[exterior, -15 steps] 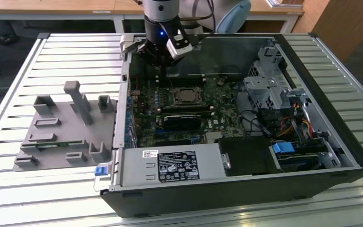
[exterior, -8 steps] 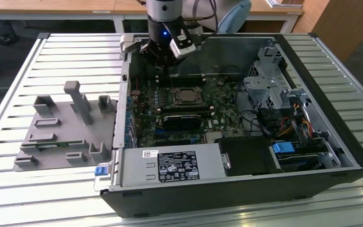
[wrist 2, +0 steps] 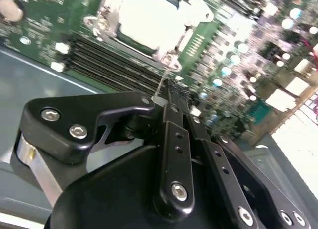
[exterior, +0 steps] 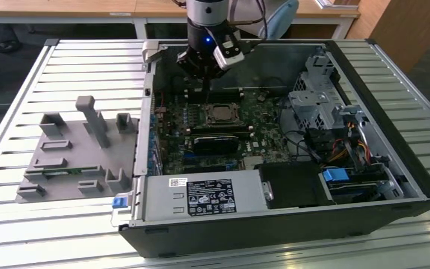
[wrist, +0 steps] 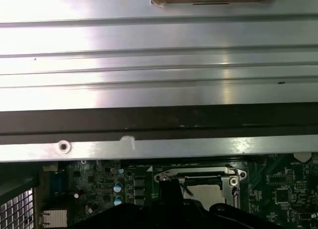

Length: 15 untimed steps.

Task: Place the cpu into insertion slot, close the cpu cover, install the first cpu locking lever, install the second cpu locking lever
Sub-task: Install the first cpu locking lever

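Cpu [exterior: 219,115], a dull silver-grey square, lies flat in the insertion slot [exterior: 202,115] just below and ahead of my gripper [exterior: 203,85]. The gripper hangs low inside the open black computer case [exterior: 394,168]. The case lies on its side on the ribbed metal table [exterior: 88,61], which I judge is so the green motherboard [exterior: 267,120] faces up within the arm's reach.

In the second wrist view the chip [wrist 2: 144,15] shows as a bright, smooth plate. The cpu cover [wrist 2: 185,38], a thin stamped metal frame, looks folded down flat around it. I take that to mean the chip is seated and covered.

The gripper [wrist 2: 174,87] has its matt black, bolt-studded fingers [wrist 2: 175,134] drawn together until the tips meet. A thin bright wire [wrist 2: 161,85], which I judge to be a locking lever, runs from the socket's corner up to those tips. I cannot tell whether they pinch it or merely press beside it. Working that lever would explain the tool's closeness to the socket edge.

Long, narrow black memory slots [wrist 2: 114,60] lie between gripper and socket. A grey moulded fixture block [exterior: 73,154] sits well apart, outside the case.
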Motion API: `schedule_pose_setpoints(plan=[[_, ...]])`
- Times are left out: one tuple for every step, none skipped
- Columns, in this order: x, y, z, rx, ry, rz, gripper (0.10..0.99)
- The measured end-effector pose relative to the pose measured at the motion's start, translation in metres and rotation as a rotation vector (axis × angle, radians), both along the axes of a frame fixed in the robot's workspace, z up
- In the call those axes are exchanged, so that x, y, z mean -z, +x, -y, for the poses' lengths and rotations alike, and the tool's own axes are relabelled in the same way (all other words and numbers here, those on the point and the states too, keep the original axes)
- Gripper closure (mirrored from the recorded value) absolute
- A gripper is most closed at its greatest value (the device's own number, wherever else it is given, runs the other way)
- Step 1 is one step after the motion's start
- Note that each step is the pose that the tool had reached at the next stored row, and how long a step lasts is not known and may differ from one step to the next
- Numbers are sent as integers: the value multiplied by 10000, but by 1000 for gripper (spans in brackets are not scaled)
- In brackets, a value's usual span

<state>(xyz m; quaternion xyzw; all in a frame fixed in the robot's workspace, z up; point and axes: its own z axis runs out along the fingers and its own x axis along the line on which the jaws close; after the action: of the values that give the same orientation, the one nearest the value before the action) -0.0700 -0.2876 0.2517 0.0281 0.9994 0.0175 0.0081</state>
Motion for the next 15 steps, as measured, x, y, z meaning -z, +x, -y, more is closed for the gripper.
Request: schedule_pose_setpoints(plan=[[3, 36, -2, 0, 0, 0, 980], [7, 74, -5, -1, 0, 0, 980], [12, 114, -6, -1, 0, -1, 980], [18, 152, -7, -4, 0, -2, 980], [22, 180, -8, -6, 0, -2, 980], [26, 198, -9, -8, 0, -2, 980], [29, 206, -9, -11, 2, -2, 980], [31, 206, -8, -13, 22, -2, 980], [33, 206, -8, -20, 99, -3, 980], [36, 206, -8, -29, 211, -2, 980], [37, 206, -5, -37, 286, -1, 980], [38, 206, 1, -38, 303, 1, 980], [39, 206, 4, -39, 305, 2, 980], [41, 206, 6, -38, 306, 3, 980], [42, 206, 7, -37, 305, 3, 980]])
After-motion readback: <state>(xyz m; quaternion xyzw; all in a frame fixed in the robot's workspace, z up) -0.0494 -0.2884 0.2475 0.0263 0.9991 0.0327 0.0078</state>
